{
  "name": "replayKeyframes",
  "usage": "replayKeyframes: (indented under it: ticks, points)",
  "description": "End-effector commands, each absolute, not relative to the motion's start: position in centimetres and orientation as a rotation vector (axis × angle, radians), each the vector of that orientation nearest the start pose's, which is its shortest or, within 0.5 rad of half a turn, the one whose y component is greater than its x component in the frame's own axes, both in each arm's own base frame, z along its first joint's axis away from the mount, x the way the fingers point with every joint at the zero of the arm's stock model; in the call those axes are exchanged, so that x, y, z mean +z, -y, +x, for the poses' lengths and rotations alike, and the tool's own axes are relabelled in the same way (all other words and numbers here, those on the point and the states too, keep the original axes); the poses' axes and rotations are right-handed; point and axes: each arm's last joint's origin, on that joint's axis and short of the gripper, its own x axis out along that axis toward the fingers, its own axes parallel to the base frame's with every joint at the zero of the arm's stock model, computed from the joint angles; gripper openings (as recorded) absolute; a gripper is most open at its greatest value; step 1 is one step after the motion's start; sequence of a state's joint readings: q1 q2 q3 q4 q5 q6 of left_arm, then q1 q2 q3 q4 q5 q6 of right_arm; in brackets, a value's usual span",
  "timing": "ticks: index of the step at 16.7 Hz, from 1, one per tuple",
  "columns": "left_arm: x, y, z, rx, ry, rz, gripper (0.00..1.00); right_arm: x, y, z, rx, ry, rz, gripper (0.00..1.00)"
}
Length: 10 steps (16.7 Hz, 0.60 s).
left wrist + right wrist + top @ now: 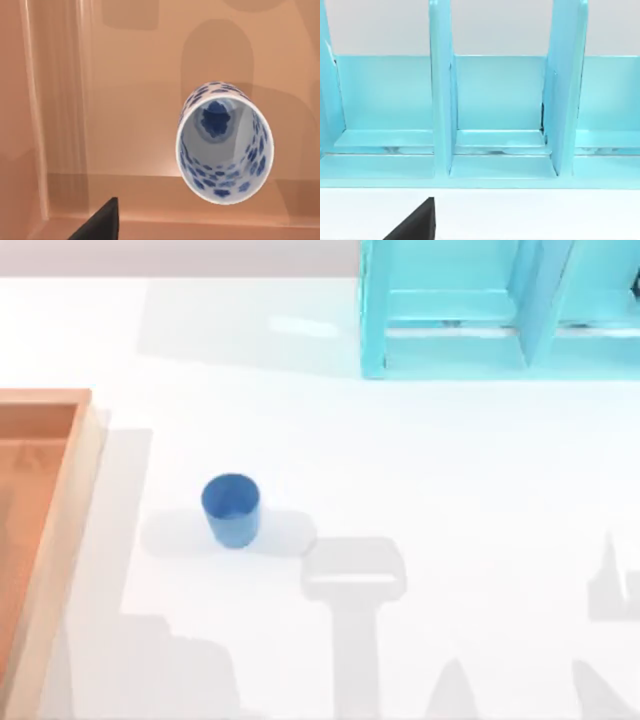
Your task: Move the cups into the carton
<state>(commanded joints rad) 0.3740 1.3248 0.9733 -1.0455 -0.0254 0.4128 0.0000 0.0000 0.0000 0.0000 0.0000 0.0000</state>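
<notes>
The plain blue cup (231,509) stands upright on the white table, left of centre and apart from the carton (70,500), which runs along the left edge. In the left wrist view the white cup with blue speckles (225,185) sits inside the carton (130,100), its mouth facing the camera. One dark finger (102,222) of my left gripper hangs above the carton floor, well clear of that cup; the gripper is open and holds nothing. My right gripper, with one finger (420,220) showing, is open and empty over bare table in front of the turquoise frame.
A turquoise frame structure (470,310) with upright dividers (442,100) stands at the back right of the table. Arm shadows fall on the table's front half. White table surface stretches between the blue cup and the frame.
</notes>
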Motion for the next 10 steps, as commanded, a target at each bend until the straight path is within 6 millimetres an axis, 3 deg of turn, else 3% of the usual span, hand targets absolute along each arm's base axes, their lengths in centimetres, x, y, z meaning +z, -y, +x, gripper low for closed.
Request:
replayKeyframes:
  ticks: [6,10]
  points:
    - [29.8,-8.6,21.2,0.046,-1.421,0.100,1.00,16.0,0.1,10.6,0.000,0.000,0.000,1.00]
    - [31.3,-8.5,21.0,0.045,-1.419,0.100,1.00,16.0,0.1,10.6,0.000,0.000,0.000,1.00]
